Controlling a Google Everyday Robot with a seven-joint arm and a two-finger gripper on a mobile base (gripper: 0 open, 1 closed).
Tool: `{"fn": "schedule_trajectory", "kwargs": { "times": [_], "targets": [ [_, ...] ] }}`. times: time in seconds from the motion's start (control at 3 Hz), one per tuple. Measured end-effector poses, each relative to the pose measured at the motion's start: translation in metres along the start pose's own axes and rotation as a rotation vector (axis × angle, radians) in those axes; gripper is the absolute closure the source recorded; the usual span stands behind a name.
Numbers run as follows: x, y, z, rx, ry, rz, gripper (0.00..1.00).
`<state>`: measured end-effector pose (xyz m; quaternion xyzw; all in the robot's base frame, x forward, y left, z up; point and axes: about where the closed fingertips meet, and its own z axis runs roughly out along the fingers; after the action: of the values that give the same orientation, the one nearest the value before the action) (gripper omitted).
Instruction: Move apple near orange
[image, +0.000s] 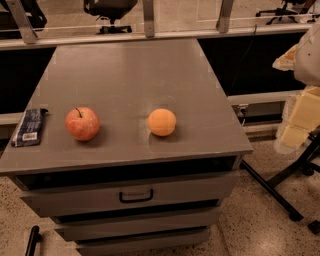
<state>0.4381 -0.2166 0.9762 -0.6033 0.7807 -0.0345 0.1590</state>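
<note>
The apple (82, 123), red-pink with a short dark stem, sits upright on the left part of the grey cabinet top (130, 75). The orange (162, 122), smooth and pale orange, sits to the apple's right near the middle of the front area, about one fruit-and-a-half width away from it. My gripper (299, 122) shows as pale yellowish-white parts at the right edge of the view, off the cabinet's right side and well away from both fruits. It holds nothing that I can see.
A dark blue packet (30, 127) lies at the cabinet top's left edge, left of the apple. The cabinet has drawers with a black handle (136, 196). Black stand legs (272, 192) cross the floor at right. A railing and office chairs stand behind.
</note>
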Motion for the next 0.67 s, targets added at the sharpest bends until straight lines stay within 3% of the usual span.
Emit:
{"fn": "schedule_trajectory", "kwargs": {
  "times": [0.33,0.67],
  "targets": [
    [0.0,0.0,0.0,0.0,0.0,0.0,0.0],
    [-0.017,-0.005,0.0,0.006,-0.017,-0.042,0.0]
  ]
}}
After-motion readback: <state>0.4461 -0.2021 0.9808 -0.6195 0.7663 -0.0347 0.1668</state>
